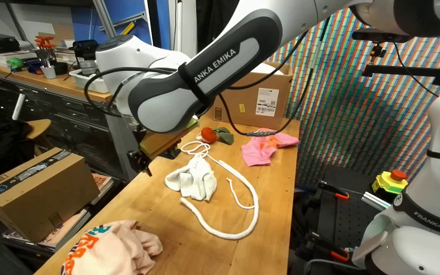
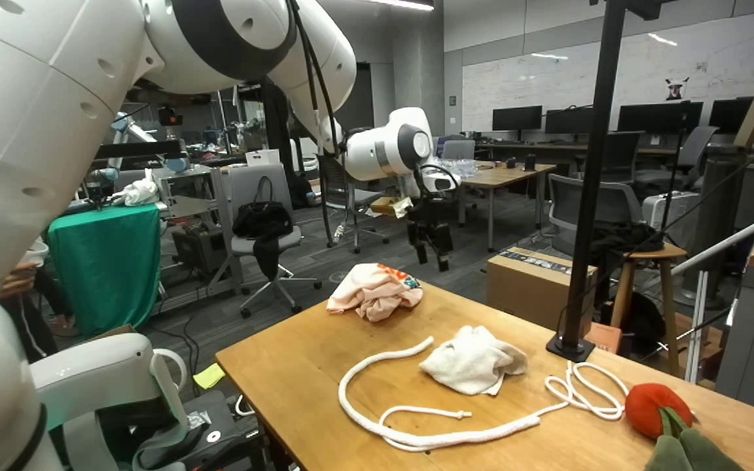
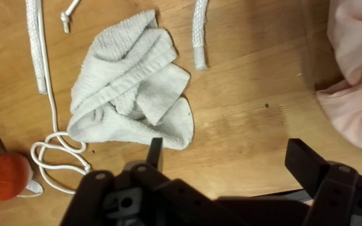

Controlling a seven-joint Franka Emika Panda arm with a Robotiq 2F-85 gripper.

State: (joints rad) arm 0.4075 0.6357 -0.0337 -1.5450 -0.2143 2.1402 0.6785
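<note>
I've got the table (image 1: 224,212) with a peach cloth (image 2: 377,294) heaped at one end. Next along it lies the white cloth (image 3: 130,84) (a crumple of folds). My claw (image 3: 226,147) hangs higher than both, touching neither, its jaws wide apart. Farther along sits a red ball (image 3: 6,175).

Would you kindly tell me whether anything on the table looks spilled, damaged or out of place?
Nothing looks spilled or clearly damaged. The white cloth lies crumpled, and beside it the thin white cord sits in loose loops, so both look untidy.
</note>
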